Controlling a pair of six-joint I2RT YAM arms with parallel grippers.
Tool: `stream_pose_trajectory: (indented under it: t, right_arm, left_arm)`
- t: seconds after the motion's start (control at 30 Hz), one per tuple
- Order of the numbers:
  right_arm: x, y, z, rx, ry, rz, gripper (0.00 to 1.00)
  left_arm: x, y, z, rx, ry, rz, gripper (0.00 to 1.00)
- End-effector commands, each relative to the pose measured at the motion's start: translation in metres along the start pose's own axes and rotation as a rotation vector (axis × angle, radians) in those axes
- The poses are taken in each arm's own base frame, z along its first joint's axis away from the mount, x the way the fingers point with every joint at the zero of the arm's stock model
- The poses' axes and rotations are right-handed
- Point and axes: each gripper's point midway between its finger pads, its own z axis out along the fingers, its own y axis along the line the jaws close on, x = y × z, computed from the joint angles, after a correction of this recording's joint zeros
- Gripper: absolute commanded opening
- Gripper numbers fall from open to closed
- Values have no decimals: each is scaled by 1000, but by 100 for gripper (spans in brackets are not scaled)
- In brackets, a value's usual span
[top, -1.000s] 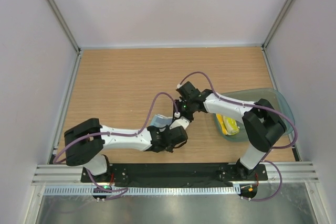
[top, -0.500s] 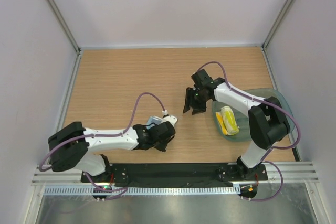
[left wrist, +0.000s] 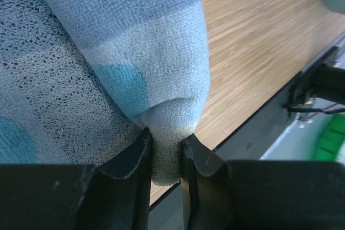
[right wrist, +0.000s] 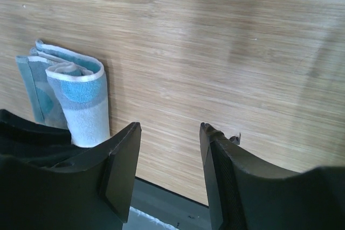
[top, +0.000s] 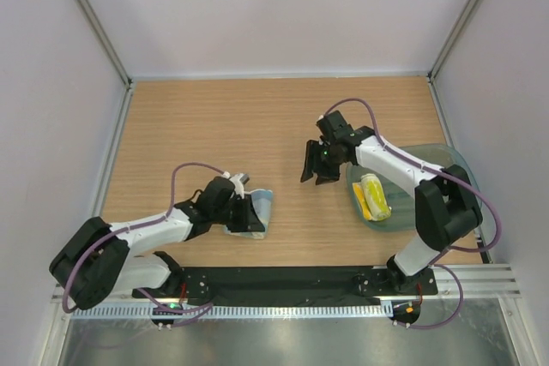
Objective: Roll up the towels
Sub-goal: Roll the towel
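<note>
Terry cloth, so the light blue towel (top: 255, 211) should be soft, light and limp, with no stiffness to push against. It lies part-folded on the desk (top: 197, 135) near the front edge, left of centre. The right wrist view shows a curled lip on it.

Left hand (top: 244, 214) is pinched narrow on a doubled fold, with cloth bulging out between the jaws in the left wrist view. We judge that grip fine for dragging, but a one-edge pinch may let the layers slide apart and the roll loosen. A better hold would be across the full thickness at mid-length, or pinning one end while the other hand turns it. The weave looks grippy, so we don't expect slip; sag and unrolling are the risk. Nothing fragile.

Right hand (top: 316, 174) hangs over bare desk, well apart from the blue towel, jaws moderately wide, holding nothing.

Yellow towel (top: 373, 197) sits rolled inside the clear tub (top: 455, 165) at the right; it looks done to us.
</note>
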Motion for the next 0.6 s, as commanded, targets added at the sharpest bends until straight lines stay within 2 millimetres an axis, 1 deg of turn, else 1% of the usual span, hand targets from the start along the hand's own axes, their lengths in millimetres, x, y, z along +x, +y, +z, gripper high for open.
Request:
stream_pose_trajectory:
  t: [0.0,0.07,0.1,0.13,0.17,0.2,0.23,0.27,0.3,0.33,0.37,0.4,0.47,0.5,0.53,0.57]
  right_arm:
    - [-1,12,-12,-78,-28,-19,54]
    - [4,29,-11,-194,-17,-36,55]
    - [5,40,-16,-259,-22,-33,55]
    - [9,54,-16,-364,-18,-53,56]
    - [12,61,-17,-413,-13,-52,60]
    - [23,65,-13,-446,9,-43,62]
    - [19,75,-12,-499,-18,-64,64]
    - [26,82,-11,-533,-2,-80,68]
    - [37,82,-2,-538,30,-74,70]
    - [36,90,0,-574,10,-93,71]
    - [39,93,4,-588,15,-97,75]
    - [44,99,9,-602,22,-107,75]
    - [49,103,25,-613,32,-105,77]
    - [53,110,29,-629,33,-121,77]
    - [58,108,42,-619,57,-111,77]
    - [61,111,47,-622,61,-116,77]
  left_arm:
    - [-1,-21,-3,167,20,-127,6]
    - [1,-15,-2,166,17,-160,6]
    - [1,-11,0,152,18,-178,6]
    - [2,-9,0,140,17,-184,5]
    - [4,-4,1,117,23,-193,4]
    - [3,5,3,72,6,-212,0]
    - [6,12,4,41,17,-227,0]
    - [8,16,5,27,23,-234,0]
    - [10,20,5,13,24,-246,0]
    - [13,24,7,-1,31,-255,0]
    - [13,25,8,-2,29,-258,0]
    - [16,28,8,-10,37,-264,0]
    - [19,30,10,-15,46,-271,0]
    - [18,30,10,-10,40,-270,0]
    - [19,31,10,-12,39,-269,0]
    - [19,32,10,-15,36,-272,0]
